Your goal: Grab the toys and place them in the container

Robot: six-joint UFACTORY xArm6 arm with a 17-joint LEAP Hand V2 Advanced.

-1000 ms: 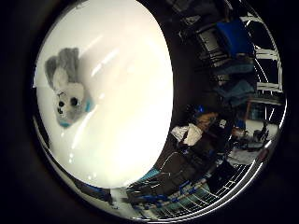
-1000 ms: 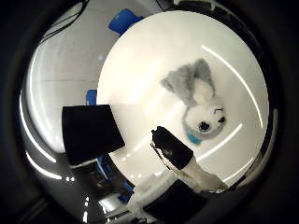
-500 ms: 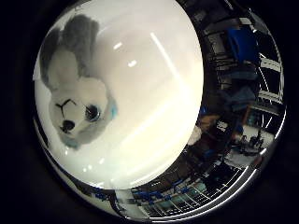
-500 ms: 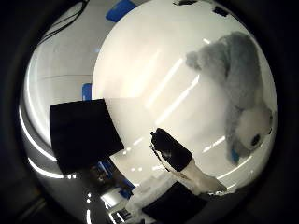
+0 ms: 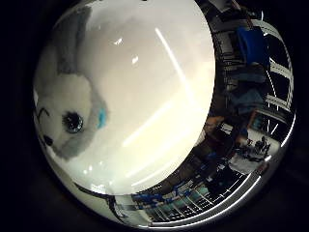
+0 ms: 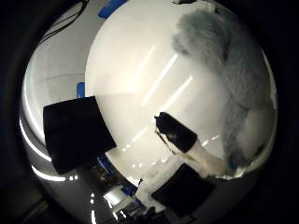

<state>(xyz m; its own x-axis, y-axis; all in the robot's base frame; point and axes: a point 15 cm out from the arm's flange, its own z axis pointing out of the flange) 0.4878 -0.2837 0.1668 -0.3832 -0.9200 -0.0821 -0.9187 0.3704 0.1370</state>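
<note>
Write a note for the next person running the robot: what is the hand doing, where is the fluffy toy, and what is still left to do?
Hand: one finger reaches out straight over the table, holding nothing, so it reads as open.
Plush toy: grey and white, lying on the white table, close under the palm and not gripped.
Container: the dark box standing on the same table, apart from the toy. Its inside does not show.
Done: nothing visibly placed yet.
Left: close the hand on the toy, lift it, carry it to the container and release it. No other toys show in these views.
</note>
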